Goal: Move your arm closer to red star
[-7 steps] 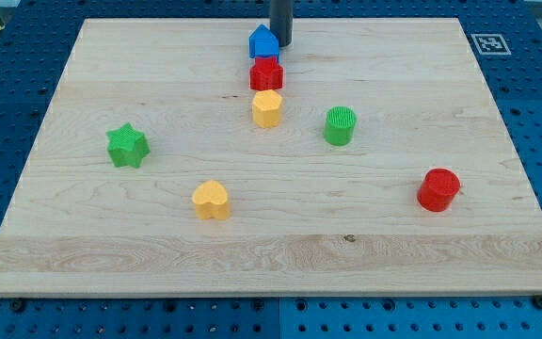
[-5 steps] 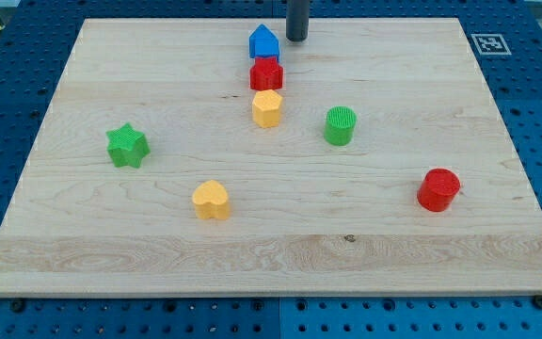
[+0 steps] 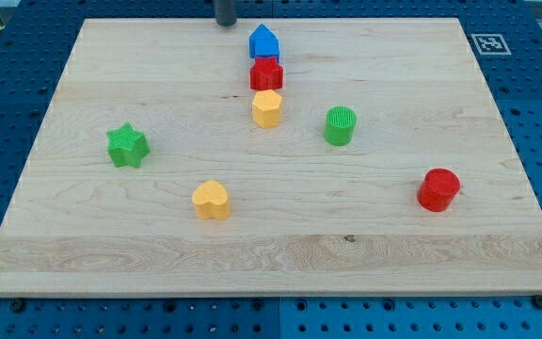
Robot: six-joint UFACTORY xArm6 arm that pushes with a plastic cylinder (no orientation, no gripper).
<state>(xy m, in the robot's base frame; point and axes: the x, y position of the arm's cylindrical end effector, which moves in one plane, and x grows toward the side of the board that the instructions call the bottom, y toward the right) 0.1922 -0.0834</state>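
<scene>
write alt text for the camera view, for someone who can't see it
My tip sits at the top edge of a wooden board, up-left of a column of blue house-shaped block, red star block and yellow hexagonal block. Four other coloured blocks lie scattered lower down.

My tip (image 3: 225, 24) stands at the surface's (image 3: 92, 254) top edge, at about ten o'clock from the blue house-shaped block (image 3: 263, 41), apart from it. Bare wood lies between them. The blue block touches the red star (image 3: 265, 74) at the star's twelve o'clock; the yellow hexagonal block (image 3: 266, 108) closes its six o'clock. The star's three and nine o'clock sides are open, the green cylinder (image 3: 340, 125) well off at four o'clock.
</scene>
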